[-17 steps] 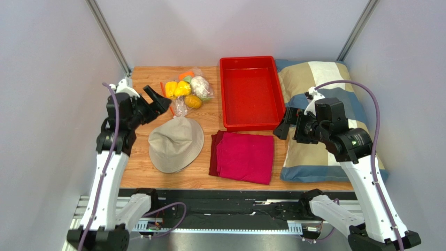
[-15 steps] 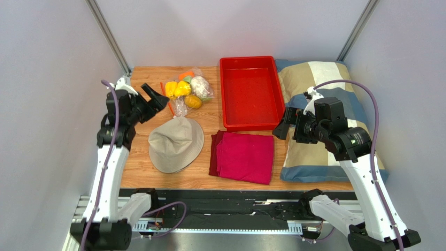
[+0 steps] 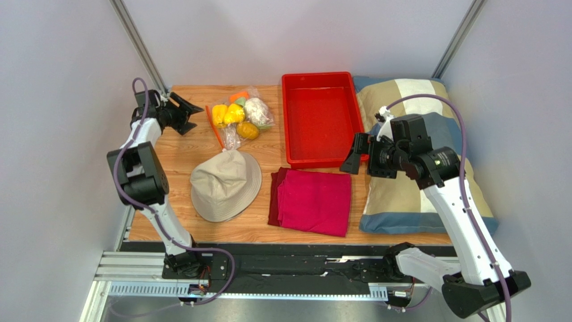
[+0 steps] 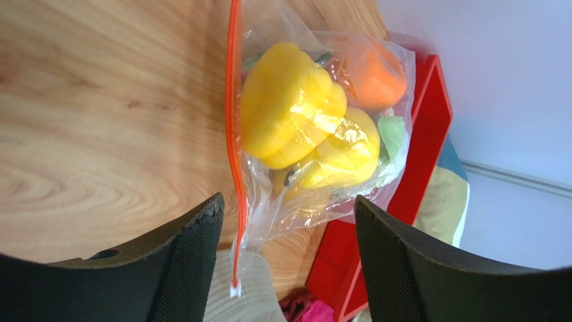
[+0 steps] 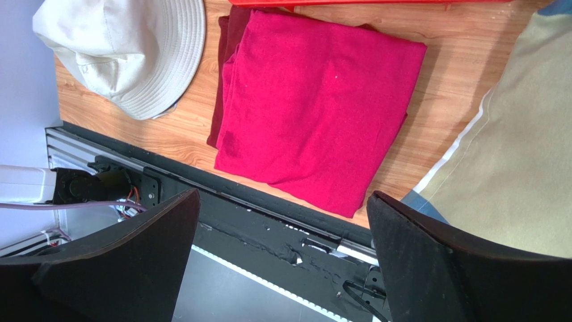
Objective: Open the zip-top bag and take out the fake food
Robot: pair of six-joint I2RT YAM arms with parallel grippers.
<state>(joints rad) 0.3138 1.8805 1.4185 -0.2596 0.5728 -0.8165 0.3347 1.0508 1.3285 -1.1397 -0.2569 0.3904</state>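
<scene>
The clear zip-top bag [image 3: 240, 118] lies at the back of the table with its orange-red zip strip [image 3: 214, 126] facing left. Inside are two yellow bell peppers [image 4: 290, 102], a yellow fruit [image 4: 336, 157], an orange [image 4: 373, 77] and a white cauliflower [image 3: 256, 111]. My left gripper [image 3: 187, 114] is open and empty, above the table just left of the zip strip [image 4: 233, 134]. My right gripper [image 3: 352, 155] is open and empty, above the red tray's front right corner.
A red plastic tray [image 3: 319, 119] stands right of the bag. A beige bucket hat [image 3: 225, 184] and a folded magenta cloth [image 3: 315, 200] lie in front. A plaid pillow [image 3: 416, 107] lies at the right.
My left arm has swung back and left to the table's far left corner, with its gripper now pointing at the bag's zip. My right gripper has shifted a little left.
</scene>
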